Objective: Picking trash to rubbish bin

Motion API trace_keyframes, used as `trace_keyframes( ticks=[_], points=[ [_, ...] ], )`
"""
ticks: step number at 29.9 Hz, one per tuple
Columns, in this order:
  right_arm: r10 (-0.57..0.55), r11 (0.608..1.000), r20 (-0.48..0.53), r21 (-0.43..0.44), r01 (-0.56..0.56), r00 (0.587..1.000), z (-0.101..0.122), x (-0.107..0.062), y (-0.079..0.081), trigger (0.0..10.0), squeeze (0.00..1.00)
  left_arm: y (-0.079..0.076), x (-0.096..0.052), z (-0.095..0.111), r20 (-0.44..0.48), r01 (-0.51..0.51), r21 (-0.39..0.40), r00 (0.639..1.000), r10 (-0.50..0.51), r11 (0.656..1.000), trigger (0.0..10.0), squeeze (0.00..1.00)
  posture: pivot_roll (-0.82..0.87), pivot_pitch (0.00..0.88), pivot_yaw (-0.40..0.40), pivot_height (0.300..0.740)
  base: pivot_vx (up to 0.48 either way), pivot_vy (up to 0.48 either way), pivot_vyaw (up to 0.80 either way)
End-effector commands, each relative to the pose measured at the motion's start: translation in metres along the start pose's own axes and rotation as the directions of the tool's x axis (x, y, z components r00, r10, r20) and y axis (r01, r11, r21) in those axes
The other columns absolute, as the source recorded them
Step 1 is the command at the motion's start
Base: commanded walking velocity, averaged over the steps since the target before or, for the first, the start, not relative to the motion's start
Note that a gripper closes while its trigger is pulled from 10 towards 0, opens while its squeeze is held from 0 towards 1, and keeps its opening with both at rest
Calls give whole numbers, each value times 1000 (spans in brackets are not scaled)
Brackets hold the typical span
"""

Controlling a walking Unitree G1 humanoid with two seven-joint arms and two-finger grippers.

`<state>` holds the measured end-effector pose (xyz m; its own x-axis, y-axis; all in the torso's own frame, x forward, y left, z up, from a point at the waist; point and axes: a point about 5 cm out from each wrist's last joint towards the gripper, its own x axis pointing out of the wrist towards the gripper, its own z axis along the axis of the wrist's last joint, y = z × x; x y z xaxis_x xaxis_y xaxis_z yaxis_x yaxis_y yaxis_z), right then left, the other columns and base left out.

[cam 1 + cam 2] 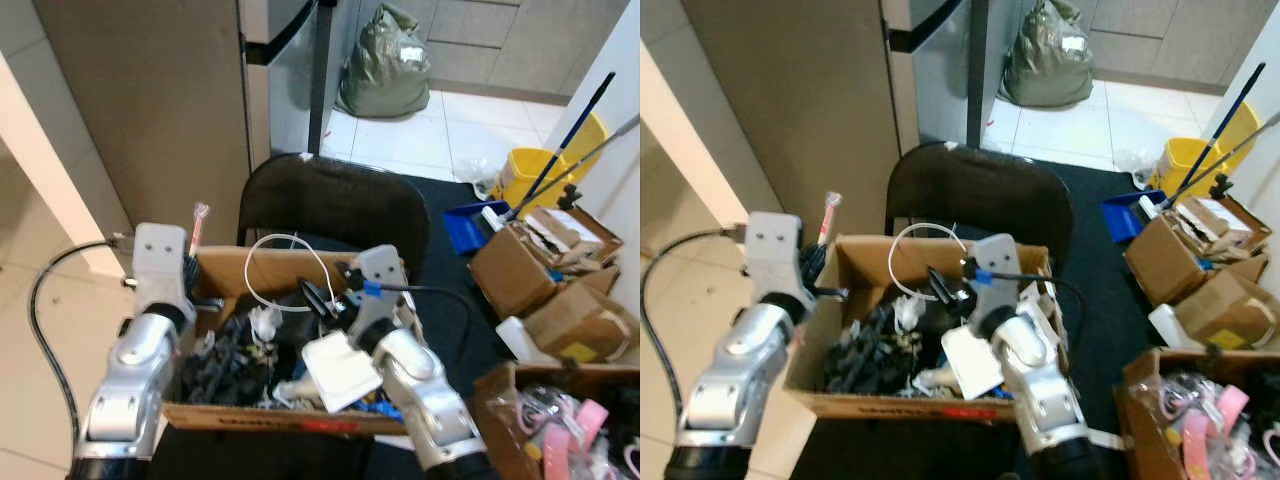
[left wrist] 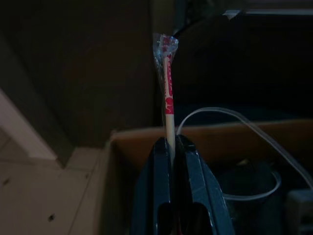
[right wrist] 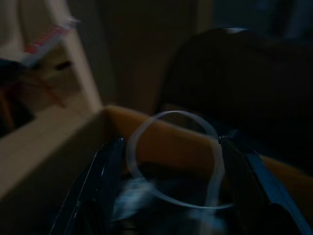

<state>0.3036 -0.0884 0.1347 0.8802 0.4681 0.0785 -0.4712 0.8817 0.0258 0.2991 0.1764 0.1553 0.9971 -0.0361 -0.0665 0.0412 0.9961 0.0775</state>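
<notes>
My left tool (image 2: 172,147) pinches a wrapped straw (image 2: 167,93) upright above the box (image 1: 270,268), my right tool (image 3: 168,161) gapes empty over it; held so low, the thin straw could slip out.

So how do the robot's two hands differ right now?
The left hand is shut on a red-and-white wrapped stick, held upright by the cardboard box's left edge. The right hand is open and holds nothing, hovering over the box's middle with a white cable loop between its fingers. Both have long black fingers.
</notes>
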Motion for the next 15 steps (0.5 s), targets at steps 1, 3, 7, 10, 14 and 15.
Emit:
trace_keyframes(
  ticks=[1,3,7,10,14,15],
  points=[
    [5,1000,-25,-1,-5,1000,-5,0,4,10000,0,4,-2,-6,-20,-7,15,1000,7,1000,10000,0,37,127,-19,740,0,0,0],
    [0,1000,-31,-8,-1,1000,-6,0,3,10000,0,4,-2,-6,-17,-2,21,1000,2,1000,10000,0,34,129,-19,740,0,0,0],
    [-24,1000,-54,-17,24,998,-9,-2,-2,10000,0,-1,-3,-14,-93,131,112,988,-120,985,10000,0,33,130,-18,740,0,0,0],
    [-43,999,-78,-31,41,996,-13,-2,-6,10000,0,0,-11,-38,-270,216,135,947,-174,967,10000,0,32,132,-15,740,0,0,0],
    [-49,999,-83,-28,46,995,-14,-3,-8,10000,0,5,-15,-48,-325,189,150,936,-132,970,10000,0,36,135,-20,740,0,0,0],
    [-47,999,-81,-21,46,996,-15,-4,-8,10000,0,5,-16,-49,-333,180,141,935,-124,974,10000,0,37,134,-23,740,0,0,0]
  ],
)
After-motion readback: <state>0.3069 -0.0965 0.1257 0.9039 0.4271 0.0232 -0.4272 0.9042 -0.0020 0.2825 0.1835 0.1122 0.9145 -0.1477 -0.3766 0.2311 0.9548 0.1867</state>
